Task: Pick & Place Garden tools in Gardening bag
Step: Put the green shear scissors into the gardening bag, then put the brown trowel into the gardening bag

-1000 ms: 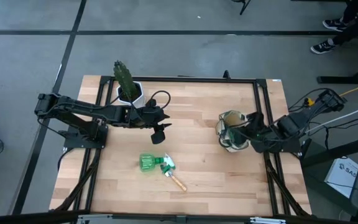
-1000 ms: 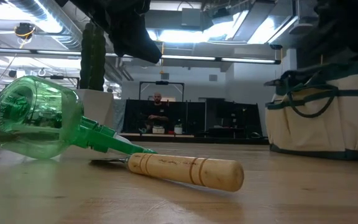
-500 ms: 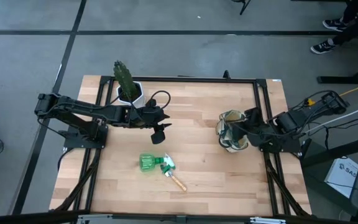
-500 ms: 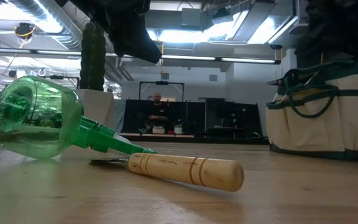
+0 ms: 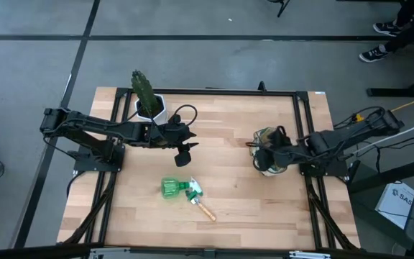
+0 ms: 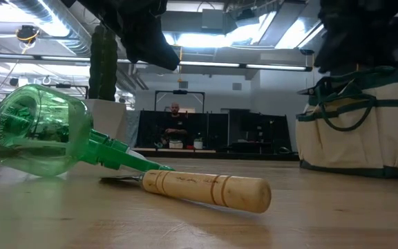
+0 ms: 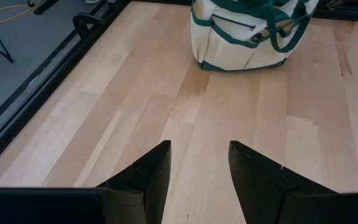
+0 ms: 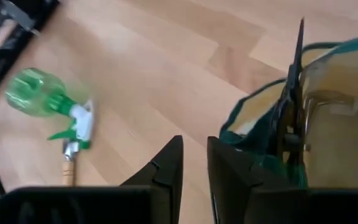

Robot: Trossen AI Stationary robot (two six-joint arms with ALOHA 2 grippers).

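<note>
The cream gardening bag (image 5: 270,155) with green trim stands at the table's right. A dark, thin tool (image 8: 293,93) stands upright inside it. The green spray bottle (image 5: 172,188) lies on its side near the middle front. Its nozzle lies over the blade of the wooden-handled trowel (image 5: 205,209). My right gripper (image 5: 263,151) hovers above the bag's left rim, open by a narrow gap and empty; it also shows in the right wrist view (image 8: 194,144). My left gripper (image 5: 185,152) hangs open and empty above the table's middle, behind the bottle; it also shows in the left wrist view (image 7: 199,148).
A cactus in a white pot (image 5: 148,103) stands at the far left of the table. Bare wood (image 7: 166,93) lies between my left gripper and the bag. A black frame (image 5: 304,129) runs along the table's edges. A person (image 6: 175,124) sits far off in the room behind the table.
My right gripper has moved toward the table's left, from over the bag's middle to above its left rim. The bag, the bottle and the trowel have stayed where they were.
</note>
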